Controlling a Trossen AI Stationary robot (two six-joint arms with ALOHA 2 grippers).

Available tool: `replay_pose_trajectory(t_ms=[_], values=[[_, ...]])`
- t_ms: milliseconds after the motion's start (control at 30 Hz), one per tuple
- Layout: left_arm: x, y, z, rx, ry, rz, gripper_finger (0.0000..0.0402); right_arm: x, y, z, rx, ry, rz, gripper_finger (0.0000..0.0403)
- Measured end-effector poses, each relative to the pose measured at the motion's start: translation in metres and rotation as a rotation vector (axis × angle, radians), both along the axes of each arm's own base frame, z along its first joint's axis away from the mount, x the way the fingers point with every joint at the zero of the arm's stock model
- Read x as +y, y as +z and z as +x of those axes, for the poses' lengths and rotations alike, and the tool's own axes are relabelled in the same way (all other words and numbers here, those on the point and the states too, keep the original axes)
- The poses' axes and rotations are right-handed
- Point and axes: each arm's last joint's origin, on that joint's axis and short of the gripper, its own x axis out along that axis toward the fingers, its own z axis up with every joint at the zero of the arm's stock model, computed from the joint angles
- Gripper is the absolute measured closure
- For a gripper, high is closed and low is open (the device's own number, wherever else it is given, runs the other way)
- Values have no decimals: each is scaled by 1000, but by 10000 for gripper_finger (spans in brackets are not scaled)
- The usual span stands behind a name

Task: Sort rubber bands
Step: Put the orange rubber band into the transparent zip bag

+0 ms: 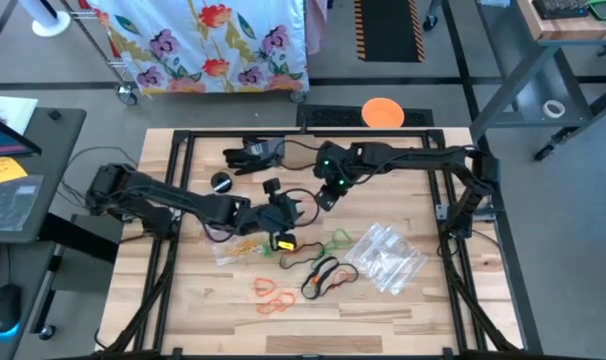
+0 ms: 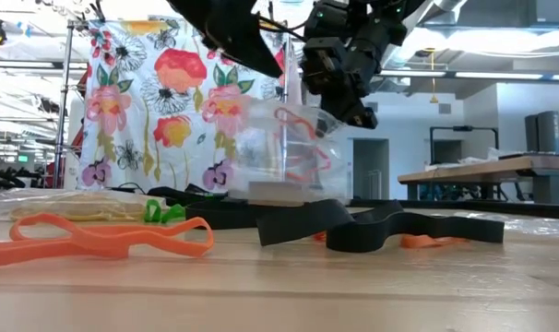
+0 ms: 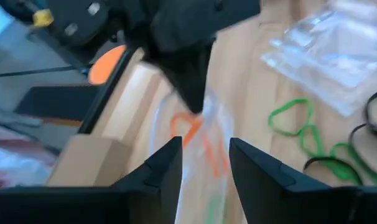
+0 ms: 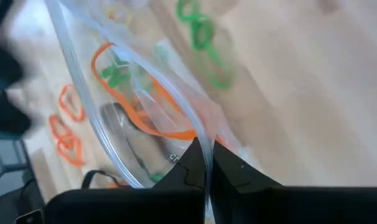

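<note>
From overhead, I see both arms meeting over the middle of the wooden table (image 1: 403,310). The right gripper (image 4: 208,163) is pinched tight on the rim of a clear zip bag (image 4: 139,112) — the thin plastic edge runs straight down between its two fingers. Inside that bag: an orange rubber band (image 4: 135,118) and a bit of green.

The left gripper (image 3: 204,165) sits just left of the right one, its fingers (image 3: 167,171) parted by a narrow gap w/ the bag's plastic and an orange loop showing between them. I can't tell whether the pads touch the plastic. The other arm's dark fingertip hangs just beyond, on the bag's far side.

In the low view the bag (image 2: 284,148) hangs upright under the right arm, lifted, a red-orange loop visible through it.

Rest of the rubber bands lie loose on the tabletop:
- green ones (image 1: 335,240) just right of the left gripper, near the middle
- black ones (image 1: 323,275) nearer, touching or overlapping each other
- orange ones (image 1: 273,295) on the near side, left of the black
- a yellowish clump (image 1: 245,246) in plastic, left of the rest

A pile of spare clear bags (image 1: 385,258) rests to the right of the bands — apart from both grippers. An orange disc (image 1: 382,112) lies beyond the table's far edge.
</note>
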Motion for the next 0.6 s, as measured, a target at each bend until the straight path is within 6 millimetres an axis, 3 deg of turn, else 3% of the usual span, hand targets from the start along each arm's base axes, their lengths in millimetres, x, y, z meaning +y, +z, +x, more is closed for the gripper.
replay_pose_trajectory(t_ms=[267,333,467,600], values=[[-8,-1,-9,25,115,99,275,8,19,-26,146,-153,-161,403],[-8,-1,-9,27,116,101,276,15,23,-26,137,-100,-181,403],[-8,-1,-9,28,119,101,276,21,30,-27,109,-207,-199,403],[-8,-1,-9,26,123,100,276,28,28,-24,101,-64,-208,403]])
